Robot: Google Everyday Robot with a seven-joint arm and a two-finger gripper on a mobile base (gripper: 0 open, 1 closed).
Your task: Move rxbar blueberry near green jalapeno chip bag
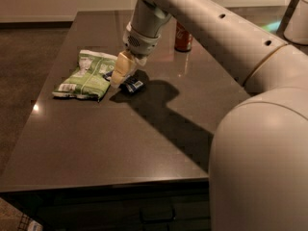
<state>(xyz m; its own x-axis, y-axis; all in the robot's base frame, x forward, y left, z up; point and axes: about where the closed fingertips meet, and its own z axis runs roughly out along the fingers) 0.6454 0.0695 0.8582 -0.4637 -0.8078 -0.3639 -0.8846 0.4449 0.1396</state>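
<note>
The rxbar blueberry (pixel 133 85), a small dark blue bar with white patches, lies flat on the dark table (pixel 144 143), right beside the right edge of the green jalapeno chip bag (pixel 87 75). The bag is light green and white, crinkled, and lies flat at the table's left. My gripper (pixel 121 72) points down just above the bar's left end, between bar and bag, and hides part of the bar.
A red-brown soda can (pixel 183 36) stands upright at the back of the table, to the right of the arm. The arm's shadow falls across the table's middle. The table's left edge drops to a brown floor, and below the front edge are dark drawers.
</note>
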